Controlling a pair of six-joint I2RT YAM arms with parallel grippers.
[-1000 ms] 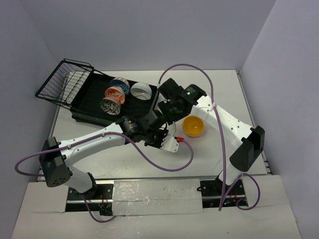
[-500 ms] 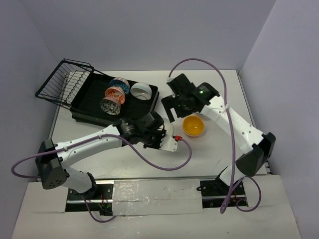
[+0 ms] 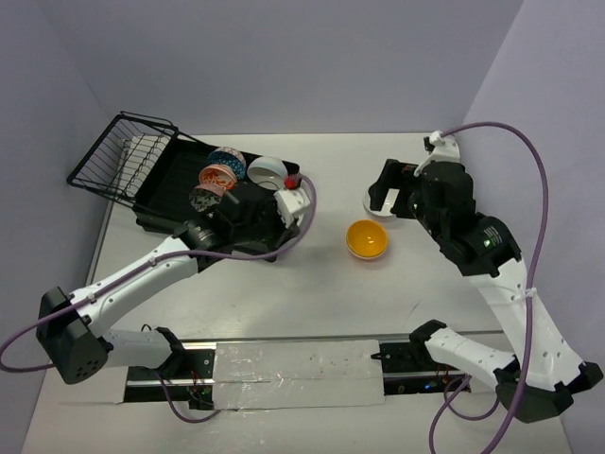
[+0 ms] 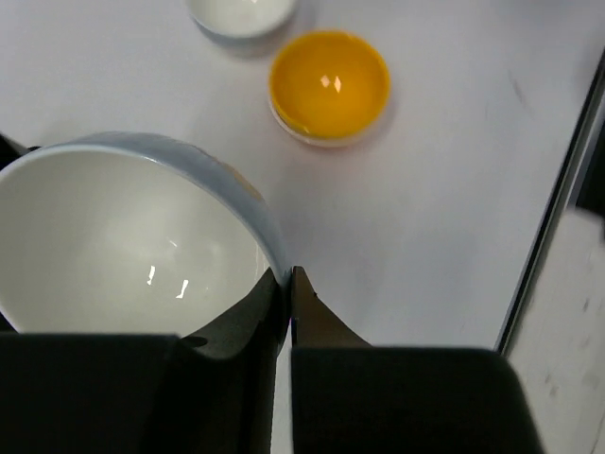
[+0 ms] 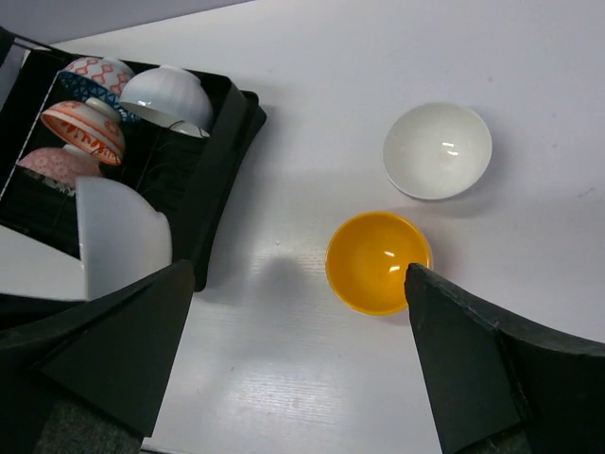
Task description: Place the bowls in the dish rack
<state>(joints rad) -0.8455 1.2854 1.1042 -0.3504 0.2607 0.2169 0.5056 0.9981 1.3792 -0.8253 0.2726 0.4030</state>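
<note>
My left gripper (image 4: 286,274) is shut on the rim of a plain white bowl (image 4: 123,236). It holds the bowl above the near right end of the black dish rack (image 3: 156,203); the bowl also shows in the right wrist view (image 5: 118,236). In the top view the left gripper (image 3: 269,219) hides the bowl. Several bowls lean in the rack: a blue-patterned (image 3: 227,159), a white (image 3: 267,170), an orange-patterned (image 3: 217,178) and a grey-patterned one (image 3: 202,200). A yellow bowl (image 3: 366,239) and a white bowl (image 5: 437,149) sit on the table. My right gripper (image 5: 299,270) is open and empty, high above them.
The rack's wire basket (image 3: 118,156) tilts up at its far left end. The white table (image 3: 284,293) is walled in on three sides. Purple cables loop from both arms.
My left gripper has carried the white bowl higher near the rack's right end. My right arm has swung away to the right and risen.
</note>
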